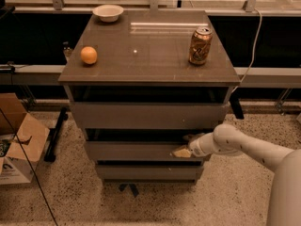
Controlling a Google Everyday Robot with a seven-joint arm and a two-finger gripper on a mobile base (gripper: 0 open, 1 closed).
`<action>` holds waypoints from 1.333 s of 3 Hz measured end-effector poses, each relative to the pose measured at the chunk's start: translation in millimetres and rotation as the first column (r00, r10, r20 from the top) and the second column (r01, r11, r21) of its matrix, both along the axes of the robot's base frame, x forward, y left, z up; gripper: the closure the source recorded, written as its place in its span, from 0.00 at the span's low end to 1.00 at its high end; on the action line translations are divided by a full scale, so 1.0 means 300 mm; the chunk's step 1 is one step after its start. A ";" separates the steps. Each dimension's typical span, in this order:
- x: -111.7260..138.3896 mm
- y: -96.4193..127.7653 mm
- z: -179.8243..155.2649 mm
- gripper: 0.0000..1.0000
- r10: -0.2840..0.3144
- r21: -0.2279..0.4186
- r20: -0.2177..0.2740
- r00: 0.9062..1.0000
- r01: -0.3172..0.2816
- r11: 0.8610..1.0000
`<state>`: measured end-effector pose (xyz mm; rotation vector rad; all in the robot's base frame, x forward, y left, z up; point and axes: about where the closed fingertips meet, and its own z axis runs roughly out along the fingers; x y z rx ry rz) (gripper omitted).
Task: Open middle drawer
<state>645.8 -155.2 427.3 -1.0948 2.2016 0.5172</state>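
A grey cabinet has three handleless drawer fronts stacked under its top [150, 67]. The middle drawer [131, 151] is the mid-sized front, with a dark gap above it. My gripper [184, 149] comes in from the right on a white arm [244, 147]. It sits at the right end of the middle drawer's top edge, and its yellowish fingertip [180, 152] rests against the front panel. The tall top drawer front [148, 115] is above and the narrow bottom drawer front [148, 172] is below.
On the cabinet top stand an orange [88, 55], a soda can [200, 45] and a white bowl [108, 12]. An open cardboard box [16, 140] lies on the speckled floor at the left. A black cable [54, 135] lies beside the cabinet. A railing runs behind.
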 end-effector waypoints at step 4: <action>0.001 0.019 0.027 0.16 0.041 -0.052 -0.005 0.999 -0.041 0.998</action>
